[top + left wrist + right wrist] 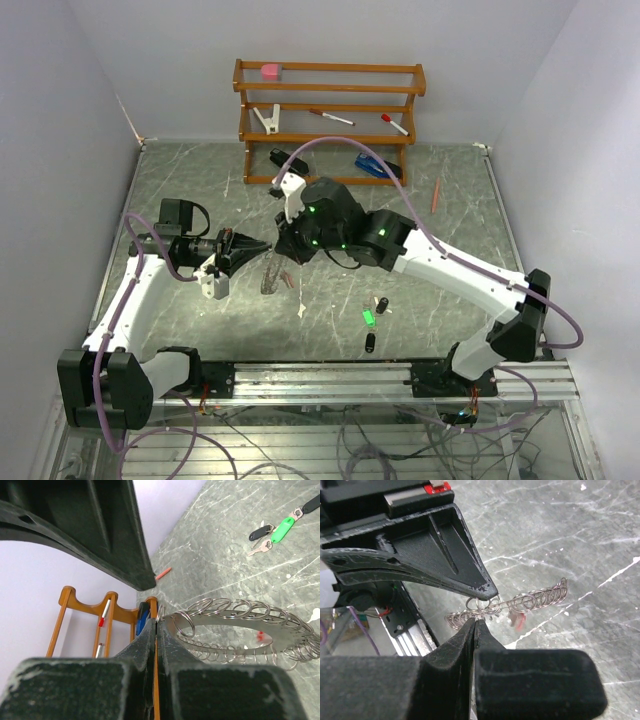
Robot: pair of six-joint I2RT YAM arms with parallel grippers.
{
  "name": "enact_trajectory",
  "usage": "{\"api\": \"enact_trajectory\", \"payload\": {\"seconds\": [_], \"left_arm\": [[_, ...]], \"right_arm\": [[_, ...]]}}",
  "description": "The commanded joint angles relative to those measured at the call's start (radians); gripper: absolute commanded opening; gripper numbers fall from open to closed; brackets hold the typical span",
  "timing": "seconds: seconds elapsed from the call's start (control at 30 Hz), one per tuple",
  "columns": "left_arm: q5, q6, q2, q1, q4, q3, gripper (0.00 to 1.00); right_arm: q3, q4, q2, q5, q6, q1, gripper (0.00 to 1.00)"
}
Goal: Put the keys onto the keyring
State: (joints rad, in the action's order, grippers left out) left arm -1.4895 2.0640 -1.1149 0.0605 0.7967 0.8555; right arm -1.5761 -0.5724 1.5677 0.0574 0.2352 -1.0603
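The keyring (235, 611), a big silvery ring edged with small wire loops, hangs tilted well above the table (272, 275). My left gripper (158, 622) is shut on its rim. My right gripper (474, 622) is shut, its tips right against the rim loops (520, 601); whether a loop is pinched I cannot tell. The two grippers meet tip to tip over the ring (270, 248). A red key (520, 622) lies blurred under the ring. The green key (368, 317) and two black keys (381, 304) (370, 343) lie loose on the table to the right.
A wooden rack (330, 120) stands at the back holding red-capped markers (394, 123), a pink block (270, 71) and a blue object (373, 167). A thin orange stick (436, 196) lies at the back right. Grey walls close in both sides.
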Motion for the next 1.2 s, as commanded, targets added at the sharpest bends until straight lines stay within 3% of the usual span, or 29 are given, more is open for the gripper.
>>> {"api": "enact_trajectory", "payload": {"seconds": [0.0, 0.13, 0.27, 0.43, 0.6, 0.9, 1.17], "left_arm": [[-0.097, 0.646, 0.007, -0.007, -0.029, 0.025, 0.07], [-0.097, 0.645, 0.008, -0.007, -0.032, 0.025, 0.07], [-0.095, 0.646, 0.012, -0.013, -0.040, 0.001, 0.07], [-0.097, 0.645, 0.022, -0.065, -0.039, -0.061, 0.07], [-0.097, 0.646, 0.045, -0.135, -0.030, -0.117, 0.07], [-0.097, 0.646, 0.038, -0.154, 0.034, -0.101, 0.07], [-0.098, 0.645, 0.035, -0.155, 0.047, -0.095, 0.07]], "right_arm": [[0.010, 0.050, -0.048, 0.038, 0.026, 0.018, 0.00], [0.027, 0.067, -0.069, 0.038, 0.041, 0.032, 0.00], [0.090, 0.022, -0.109, -0.062, 0.069, 0.076, 0.00], [0.278, 0.023, -0.142, -0.116, 0.120, 0.168, 0.26], [0.360, 0.075, -0.071, -0.127, 0.195, 0.274, 0.32], [0.223, 0.112, 0.284, -0.098, 0.119, 0.302, 0.31], [0.205, 0.133, 0.354, -0.121, 0.171, 0.326, 0.30]]}}
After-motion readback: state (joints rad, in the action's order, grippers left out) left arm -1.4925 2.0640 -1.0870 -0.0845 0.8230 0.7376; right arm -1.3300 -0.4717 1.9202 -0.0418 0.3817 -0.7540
